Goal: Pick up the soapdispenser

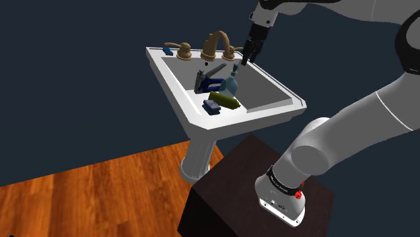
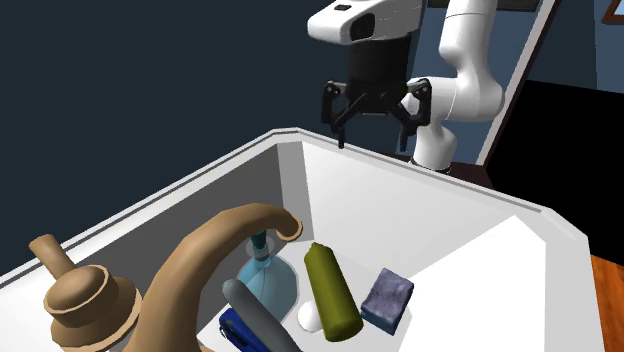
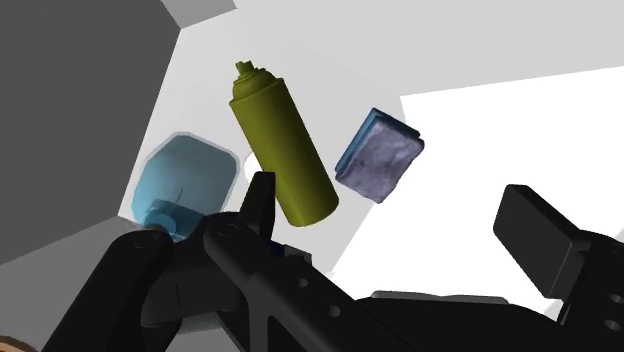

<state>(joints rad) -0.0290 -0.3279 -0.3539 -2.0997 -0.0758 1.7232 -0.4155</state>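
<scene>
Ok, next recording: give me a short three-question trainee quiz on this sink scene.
1. True or false: the black two-finger gripper is shut on the pale blue translucent soap dispenser.
2. What lies between the dispenser and the blue-grey rectangular sponge? A: olive-green cylindrical bottle. B: red cup. C: white plate.
3. Which brown fixture arches over the dispenser?
Key: 1 false, it hangs open above the white sink; 2 A; 3 the curved faucet.

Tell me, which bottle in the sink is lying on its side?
The olive-green bottle: it lies flat in the sink beside the blue-grey sponge. The pale blue bottle stands upright, pump on top.
</scene>
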